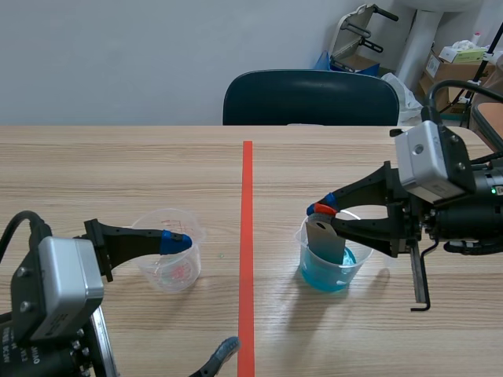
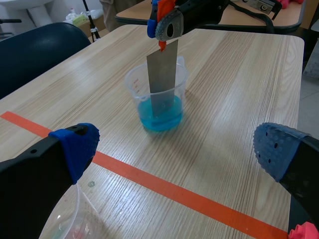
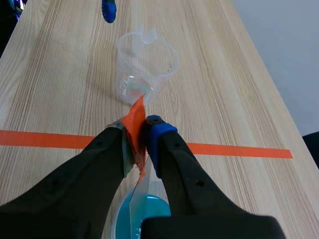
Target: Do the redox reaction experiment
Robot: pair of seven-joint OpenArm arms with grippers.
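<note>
A clear beaker of blue liquid [image 1: 333,263] [image 2: 158,113] stands right of the tape line. My right gripper [image 1: 322,212] [image 3: 139,134] is shut on the orange-taped top of a grey metal strip [image 1: 326,240] [image 2: 162,74] whose lower end dips into the blue liquid. A second clear beaker [image 1: 169,251] [image 3: 144,67] with a pinkish residue at its bottom stands left of the line. My left gripper [image 1: 200,298] [image 2: 174,144] is open, one finger [image 1: 174,242] lying over that beaker's rim.
An orange-red tape line [image 1: 247,251] runs down the table's middle. A dark chair [image 1: 310,98] stands across the table. Boxes and equipment [image 1: 456,63] sit at the back right. An L-shaped metal key [image 1: 420,279] hangs from the right arm.
</note>
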